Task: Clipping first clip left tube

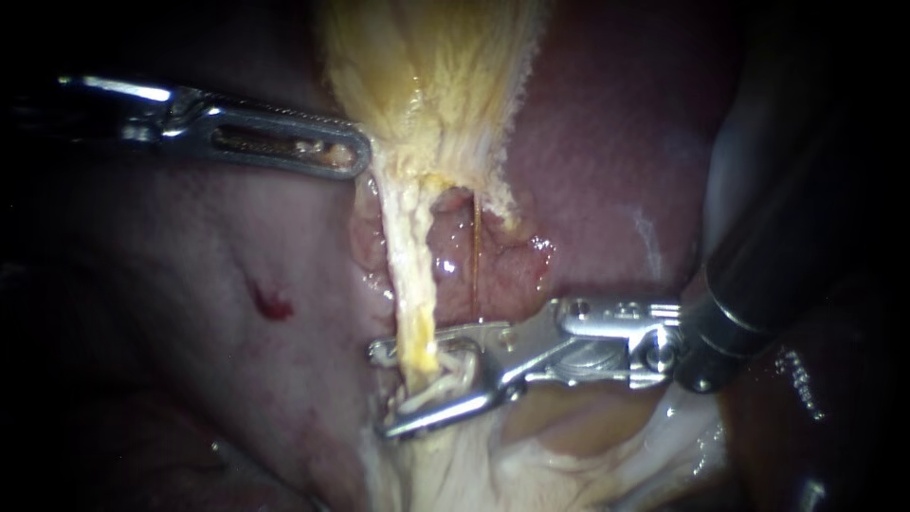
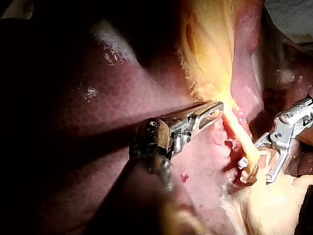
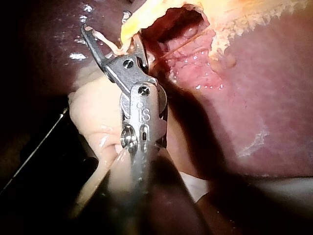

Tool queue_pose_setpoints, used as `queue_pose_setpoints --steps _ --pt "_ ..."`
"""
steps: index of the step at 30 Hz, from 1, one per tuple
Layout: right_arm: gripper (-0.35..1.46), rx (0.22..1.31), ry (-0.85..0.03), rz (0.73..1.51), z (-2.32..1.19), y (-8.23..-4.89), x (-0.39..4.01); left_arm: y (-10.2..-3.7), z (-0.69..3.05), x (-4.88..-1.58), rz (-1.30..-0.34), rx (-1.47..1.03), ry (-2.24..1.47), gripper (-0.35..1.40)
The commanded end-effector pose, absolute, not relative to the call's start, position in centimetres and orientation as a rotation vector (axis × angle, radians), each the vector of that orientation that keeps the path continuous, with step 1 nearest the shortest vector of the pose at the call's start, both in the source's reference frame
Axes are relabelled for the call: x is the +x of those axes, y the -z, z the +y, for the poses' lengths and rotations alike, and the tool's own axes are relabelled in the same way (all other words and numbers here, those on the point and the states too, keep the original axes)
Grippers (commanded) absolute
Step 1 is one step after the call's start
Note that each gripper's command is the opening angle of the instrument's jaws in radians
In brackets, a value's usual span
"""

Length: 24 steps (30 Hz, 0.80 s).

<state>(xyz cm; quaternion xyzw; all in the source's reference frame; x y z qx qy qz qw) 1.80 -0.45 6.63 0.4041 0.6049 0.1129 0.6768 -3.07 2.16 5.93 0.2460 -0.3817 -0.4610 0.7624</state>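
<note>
The background is the liver (image 1: pixel 171 284), a smooth, wet, dark red surface that fades into shadow at the left and lower edges.

From the left comes the left instrument (image 1: pixel 358 157). It is bright metal, and the jaw that shows is long, slotted and round-ended. Its jaws lie together, pinching the edge of the gallbladder (image 1: pixel 427 66) at their tip. Its shaft is lost in darkness. Below it, a small red spot (image 1: pixel 273 305) marks the liver.

The gallbladder is pale yellow, fibrous and frayed at its borders. It narrows downward like a funnel, and its upper part is cut off.

From the narrow end the left tube (image 1: pixel 409 275) runs down as a thick, cream, ridged cord. Beside it is a pocket of pink, glistening, pebbled tissue, crossed by the right tube (image 1: pixel 474 256), a thin amber thread.

The right instrument (image 1: pixel 379 391) enters from the right on a thick dark shaft, largely in shadow. Its hinged steel jaws stand apart, one on each side of the left tube's lower end. Pale curved strands lie in the gap; whether they are a clip or tissue cannot be told.
</note>
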Motion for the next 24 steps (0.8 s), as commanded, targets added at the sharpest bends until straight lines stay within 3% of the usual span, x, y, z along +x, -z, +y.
queue_pose_setpoints --steps 1,13,24 --pt "0.48 0.907 -0.255 1.359 -0.45 -6.64 1.8 -5.93 2.16 -3.07 -0.83 0.535 1.003 -0.35" --pt "0.38 0.872 -0.215 1.365 -0.39 -6.72 1.79 -5.93 2.16 -3.08 -0.83 0.535 1.003 -0.35" --pt "-0.01 0.831 -0.157 1.363 -0.39 -6.75 1.77 -5.93 2.16 -3.08 -0.83 0.535 1.003 -0.35"
